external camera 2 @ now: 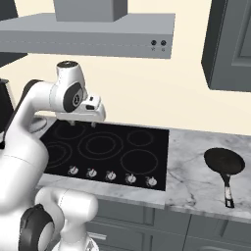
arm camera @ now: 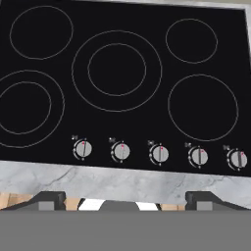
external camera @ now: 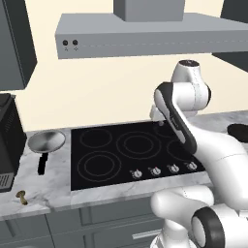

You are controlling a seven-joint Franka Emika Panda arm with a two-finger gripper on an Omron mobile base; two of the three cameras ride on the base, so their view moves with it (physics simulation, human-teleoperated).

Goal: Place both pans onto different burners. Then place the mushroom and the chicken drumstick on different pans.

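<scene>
The gripper point(external camera 2: 83, 123) hangs over the back of the cooktop point(external camera: 121, 167) with its jaws wide apart, holding nothing. No pan is on a burner yet. The silver pan point(external camera: 46, 141) sits on the counter to the left, the dark pan point(external camera 2: 224, 161) far to the right — a long reach, and its thin handle could slip. The mushroom point(external camera: 21, 195) is tiny and near the counter edge — a bump could knock it off. Nothing blocks the burners point(arm camera: 116, 69).

Grey range hood point(external camera: 145, 36) overhead, five silver knobs point(arm camera: 160, 154) in a row – marble counter point(external camera 2: 196, 171), dark cabinets point(external camera 2: 230, 44).
</scene>
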